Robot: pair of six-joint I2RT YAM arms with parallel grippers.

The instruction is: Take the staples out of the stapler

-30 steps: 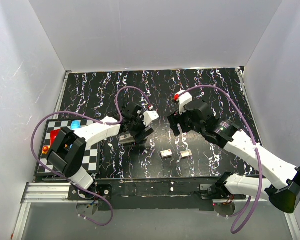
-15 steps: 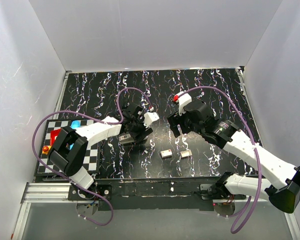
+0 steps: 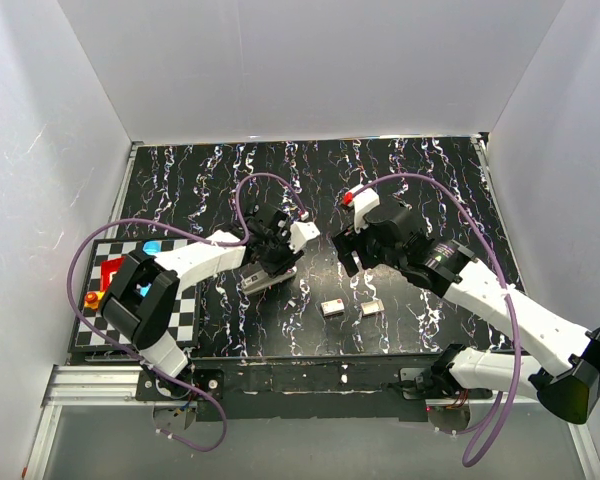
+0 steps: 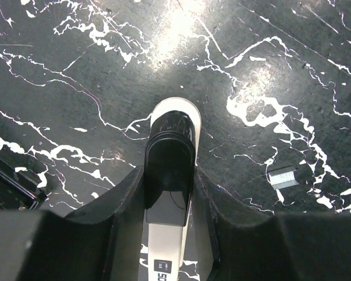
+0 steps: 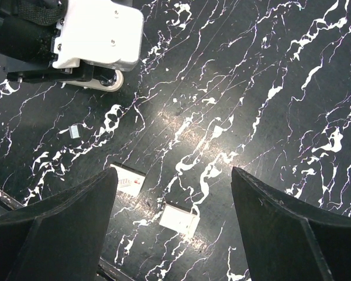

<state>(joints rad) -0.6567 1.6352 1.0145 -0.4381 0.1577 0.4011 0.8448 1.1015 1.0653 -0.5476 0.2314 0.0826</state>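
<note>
At the far left a checkered mat [image 3: 185, 318] is lying on the bench [image 3: 400, 180]. Just right of it, the left fingers [image 4: 126, 205] are pinching the stapler [image 4: 171, 146] by its long sides, with its front half sitting between them and its nose pointing away. It is looking light, stiff and glossy, so probably slippery. Gripping the flat flanks, clear of the top strip, should be leaving the magazine free to open. Further right, two pale blocks [image 3: 332, 307] are sitting near the front edge. Beyond them the right fingers [image 5: 64, 228] are hanging spread wide, holding nothing.
</note>
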